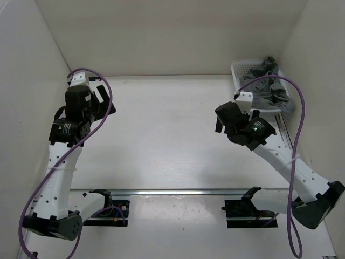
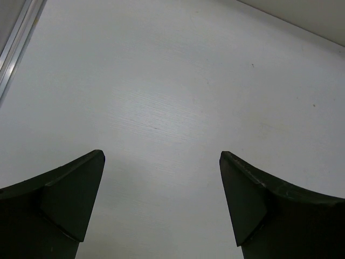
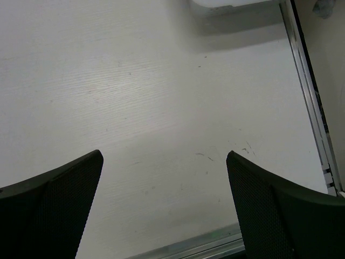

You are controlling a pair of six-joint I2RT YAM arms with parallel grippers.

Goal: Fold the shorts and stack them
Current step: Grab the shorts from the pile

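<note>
The grey shorts (image 1: 274,89) lie crumpled in and over the white mesh basket (image 1: 241,70) at the back right corner, partly spilling over its right side. My right gripper (image 1: 220,122) hovers to the left of the basket and a little nearer; in the right wrist view it (image 3: 164,156) is open and empty over bare table. My left gripper (image 1: 105,99) is at the back left; in the left wrist view it (image 2: 161,156) is open and empty over bare table. A bit of the shorts shows at the top right corner of the right wrist view.
White walls enclose the table on the left, back and right. A metal rail (image 1: 178,191) runs across the near edge and another (image 3: 310,91) along the right side. The basket's corner (image 3: 232,4) shows at the top of the right wrist view.
</note>
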